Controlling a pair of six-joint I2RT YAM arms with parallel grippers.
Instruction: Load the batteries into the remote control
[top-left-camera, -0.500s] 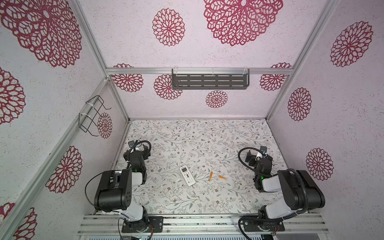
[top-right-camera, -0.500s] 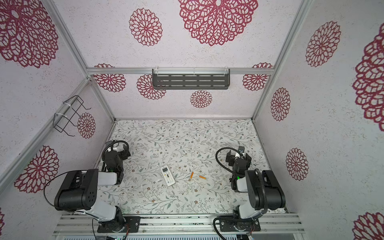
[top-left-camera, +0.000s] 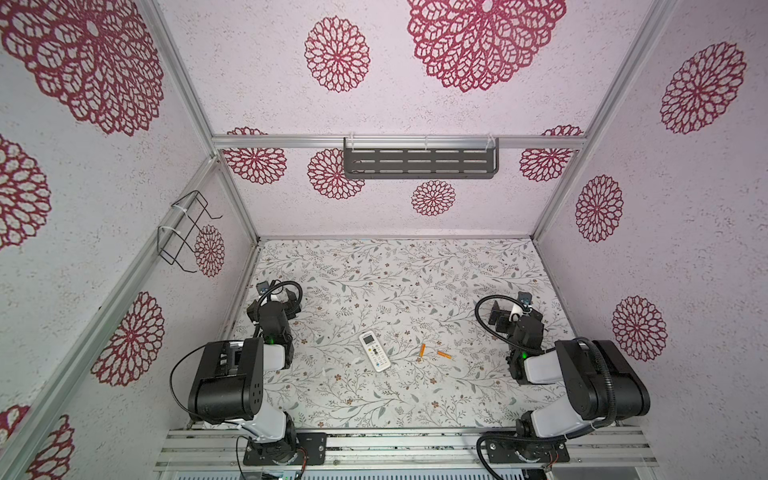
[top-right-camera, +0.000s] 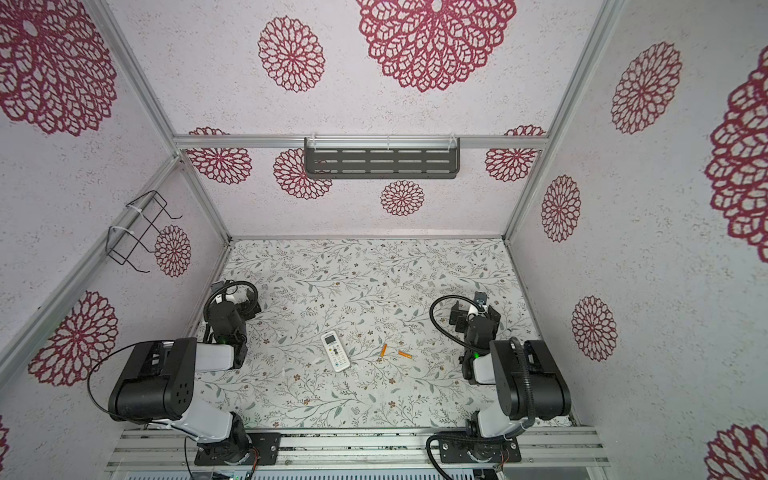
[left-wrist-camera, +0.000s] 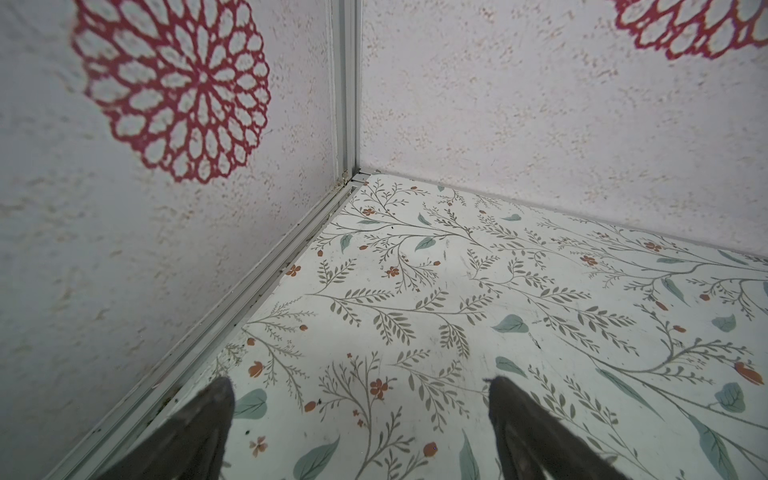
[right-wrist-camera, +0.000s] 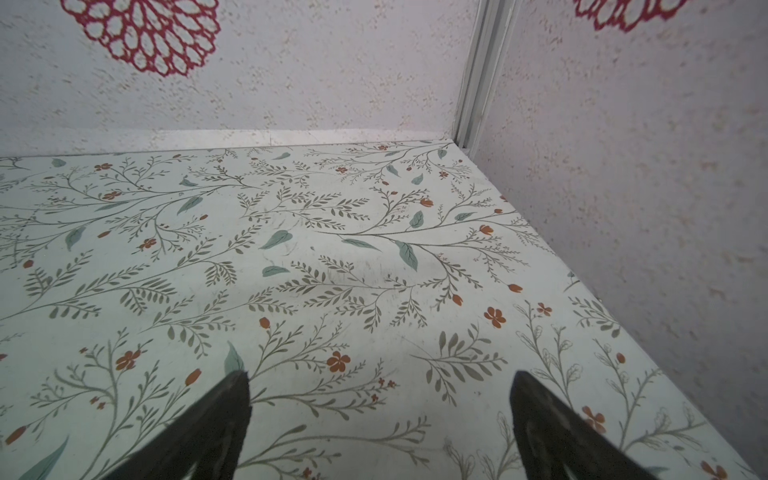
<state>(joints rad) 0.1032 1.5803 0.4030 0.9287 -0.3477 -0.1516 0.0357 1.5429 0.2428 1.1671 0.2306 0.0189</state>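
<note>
Change: nothing moved since a half-second ago.
My jaws: left gripper (left-wrist-camera: 361, 382), right gripper (right-wrist-camera: 380, 376) both spread, empty.
Remote (top-left-camera: 375, 350): centre, buttons up.
Batteries (top-left-camera: 422, 350): loose beside it.
Meaning: loading unstarted.

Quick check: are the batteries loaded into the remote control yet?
No: in a top view the batteries lie loose on the table, apart from the remote control, which lies buttons up.

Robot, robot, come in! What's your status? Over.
Both empty: left gripper open, right gripper open, parked at the sides. Buttons-up remote control untouched, batteries loose beside it, not loaded. Nothing blocking the way. Over.
</note>
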